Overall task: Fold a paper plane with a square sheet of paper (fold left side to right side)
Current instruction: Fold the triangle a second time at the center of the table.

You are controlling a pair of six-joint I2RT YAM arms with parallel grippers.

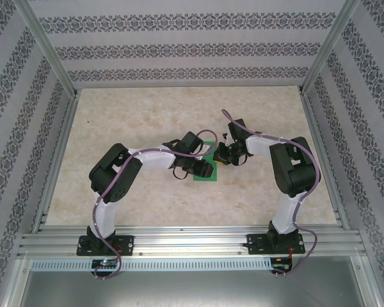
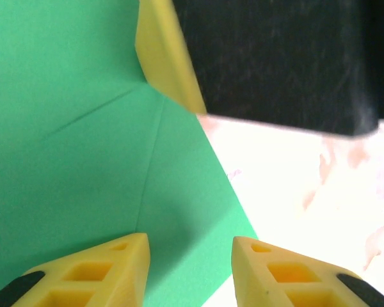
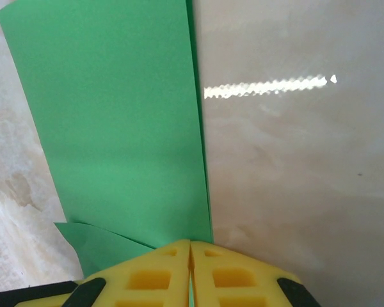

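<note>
Top external: one square sheet of paper (image 1: 207, 177), green, lies mid-surface (image 1: 147, 115) between both arms. Bare surface lies open all around it, and the side rails are well apart. The left pincer (image 1: 203, 167) is over the sheet; the right pincer (image 1: 223, 155) is at its right edge.

Left wrist: left pincer (image 2: 191, 268) is spread and holds nothing, its tips above the creased sheet (image 2: 83, 160) near a slanting edge. The surface (image 2: 307, 211) is bare beyond.

Right wrist: right pincer (image 3: 190, 246) is pressed together, pinching the sheet (image 3: 115, 115) at its long straight edge; a green sliver shows in the seam. The surface (image 3: 294, 160) is open on the right.

Count: one sheet, two pincers.
</note>
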